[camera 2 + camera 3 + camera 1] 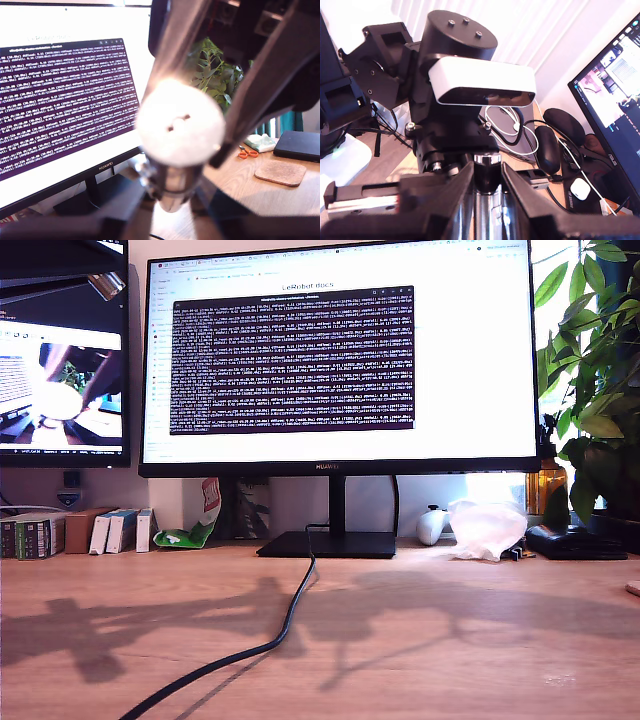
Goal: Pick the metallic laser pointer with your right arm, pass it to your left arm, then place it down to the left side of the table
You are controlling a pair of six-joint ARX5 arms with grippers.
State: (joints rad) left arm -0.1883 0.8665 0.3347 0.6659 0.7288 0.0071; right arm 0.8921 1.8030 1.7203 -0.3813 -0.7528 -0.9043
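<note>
The metallic laser pointer [172, 182] is a shiny silver cylinder whose flat round end [180, 122] glares white towards the first wrist camera. My first gripper [170, 205] shows as dark blurred fingers closed against its lower body. My second gripper [487, 200] has its black fingers [440, 210] tight against both sides of the silver barrel [487, 172]. Facing it is the first arm [455, 60], carrying a white camera block [480, 82]. In the exterior view neither arm nor pointer shows; only their shadows [90, 625] fall on the wooden table [450, 640].
A large monitor [335, 350] on a black stand [330, 543] fills the back, and a black cable [285, 625] runs from it across the table. Small boxes [60, 533] sit at the exterior view's left; a plant [595, 370] and crumpled plastic [487, 527] sit at its right. A cork coaster [280, 172] lies nearby.
</note>
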